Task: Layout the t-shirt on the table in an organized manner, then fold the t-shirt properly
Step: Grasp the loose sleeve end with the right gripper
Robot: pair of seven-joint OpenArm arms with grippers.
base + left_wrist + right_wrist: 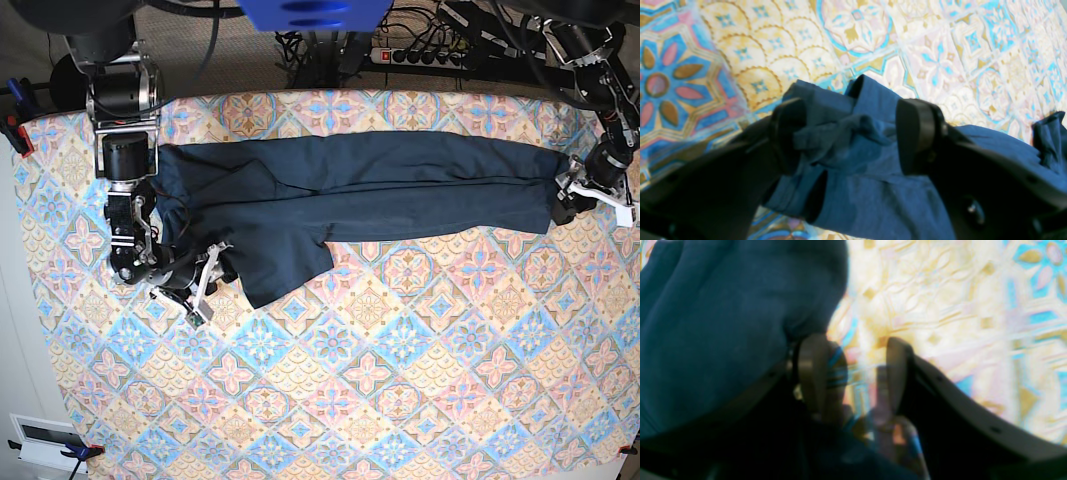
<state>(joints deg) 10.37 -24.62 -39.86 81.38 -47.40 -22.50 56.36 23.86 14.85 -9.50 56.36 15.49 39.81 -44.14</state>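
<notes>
The dark navy t-shirt (pixel 350 185) lies stretched in a long band across the far part of the table (pixel 400 380), with a flap hanging toward the near left. My left gripper (pixel 570 200) is at the band's right end. In the left wrist view its fingers (pixel 786 133) stand wide apart around a loose bunch of t-shirt (pixel 873 200); the left gripper (pixel 851 133) is open. My right gripper (pixel 205 280) sits beside the flap at the left. It is open (pixel 857 366), with only patterned table (pixel 940 306) between its fingers and the t-shirt (pixel 723 323) off to their left.
A black clamp-like item and a thin cable lie at the table's near left corner. A red clamp (pixel 20 130) grips the cloth at the left edge. The right arm's dark links (pixel 125 120) stand over the t-shirt's left end.
</notes>
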